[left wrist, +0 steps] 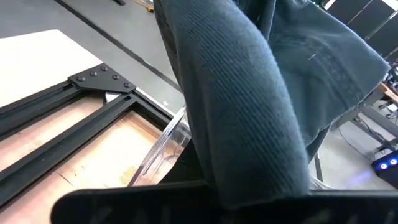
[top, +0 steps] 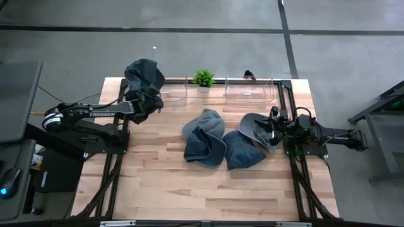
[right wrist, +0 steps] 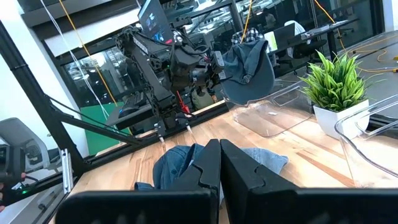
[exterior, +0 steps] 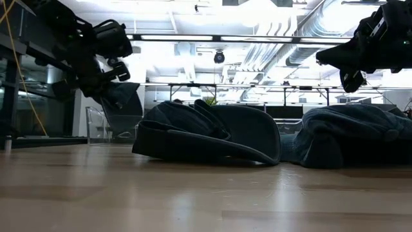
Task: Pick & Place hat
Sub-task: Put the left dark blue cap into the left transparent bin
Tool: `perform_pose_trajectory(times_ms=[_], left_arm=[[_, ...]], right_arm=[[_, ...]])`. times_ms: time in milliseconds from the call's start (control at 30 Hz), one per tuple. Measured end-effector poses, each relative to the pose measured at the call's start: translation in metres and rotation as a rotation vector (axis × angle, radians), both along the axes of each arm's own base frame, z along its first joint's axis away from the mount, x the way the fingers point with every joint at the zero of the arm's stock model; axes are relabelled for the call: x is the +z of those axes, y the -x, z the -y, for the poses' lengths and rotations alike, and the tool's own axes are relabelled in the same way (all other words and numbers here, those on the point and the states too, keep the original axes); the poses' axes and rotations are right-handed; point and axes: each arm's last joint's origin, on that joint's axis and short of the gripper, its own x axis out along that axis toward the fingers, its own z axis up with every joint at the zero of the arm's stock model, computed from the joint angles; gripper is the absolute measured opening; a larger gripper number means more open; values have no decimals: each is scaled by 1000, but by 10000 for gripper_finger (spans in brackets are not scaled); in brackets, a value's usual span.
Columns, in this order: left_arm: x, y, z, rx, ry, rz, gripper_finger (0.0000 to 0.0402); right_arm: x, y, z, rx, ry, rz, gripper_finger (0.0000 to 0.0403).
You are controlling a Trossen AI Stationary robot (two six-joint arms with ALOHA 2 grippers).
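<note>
Wooden table [top: 189, 183] below, left pincer [top: 146, 101] clamps hat [top: 144, 74] aloft; right pincer [top: 273, 126] closed, empty.

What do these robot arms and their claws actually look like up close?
Both arms are dark, nearly black, built of jointed tube-like segments. The left arm carries white lettering along one segment. The right claw has two flat, blocky black fingers. Red cables run along the left arm in the right wrist view.

Both arms' fingers [right wrist: 219, 163] together, raised

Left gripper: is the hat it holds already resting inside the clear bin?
No, the left gripper holds the hat lifted, beside the clear bin.
</note>
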Motion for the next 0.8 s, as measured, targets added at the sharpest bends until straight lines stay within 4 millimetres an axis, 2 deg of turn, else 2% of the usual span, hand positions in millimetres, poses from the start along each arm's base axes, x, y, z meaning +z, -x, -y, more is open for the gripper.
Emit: perform_pose_trajectory(times_ms=[300,800], left_arm=[[-1,1,0,-2,9,2,9],[-1,1,1,-8,19,1,135]], right_arm=[[0,0,0,0,0,0,1],[0,0,0,0,0,0,1]])
